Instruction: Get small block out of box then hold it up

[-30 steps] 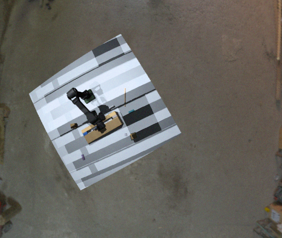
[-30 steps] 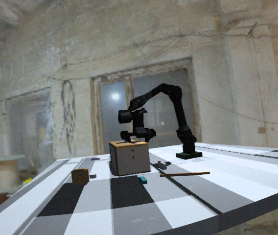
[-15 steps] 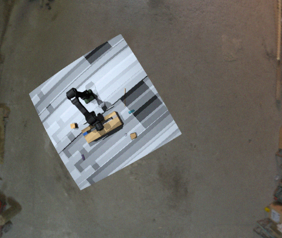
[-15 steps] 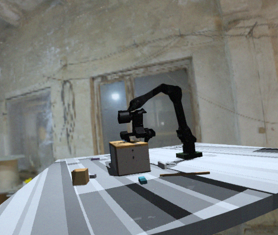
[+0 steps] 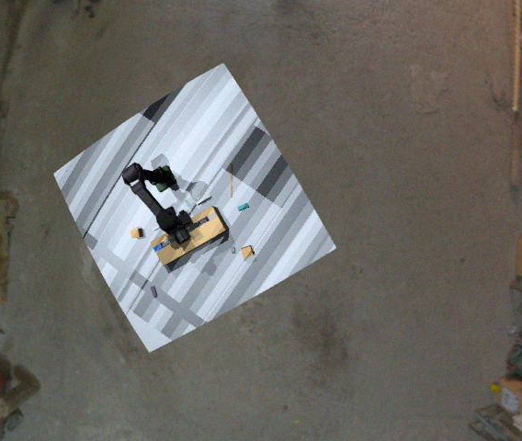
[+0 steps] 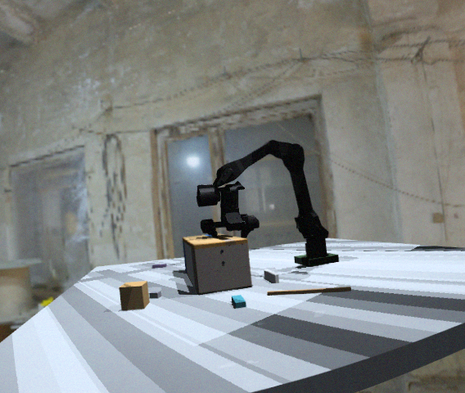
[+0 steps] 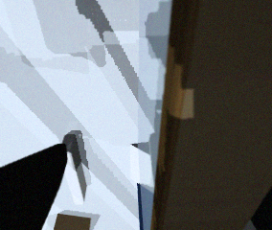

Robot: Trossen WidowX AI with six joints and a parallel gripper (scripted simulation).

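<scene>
Exterior view, near to far: we have the striped table [image 5: 195,142] [image 6: 182,359] [image 7: 26,110] edge closest. Next come a teal block [image 5: 243,207] [image 6: 238,300] and a tan block [image 5: 247,251] [image 6: 133,295], with a small grey block [image 5: 233,250] [image 6: 155,293] just beside the tan one. We mark a thin wooden stick [image 5: 231,180] [image 6: 309,291] lying flat, well apart from the tan block, and a pale slab [image 5: 203,200] [image 6: 271,276] near the box.

The box [image 5: 204,231] [image 6: 223,268] [image 7: 222,96] stands upright, tan on top, grey on the end we see. A long slot runs along its top, blue patch [image 5: 158,247] at one end. We see the gripper [image 5: 183,226] [image 6: 227,235] [image 7: 143,149] low over the box top; jaws released, spread wide, nothing between them. We can't tell if it touches the box.

The task's small block: we can't make it out on the shelf or tell where it is.

Farther back, we get the arm base [image 5: 162,184] [image 6: 334,259] on the table and a purple block [image 5: 153,291] [image 6: 159,265] past the box. Top view adds a second tan block [image 5: 135,232] [image 7: 72,221] near the blue-patch end. Last, we note the worn wall [image 6: 224,71] with big windows.
</scene>
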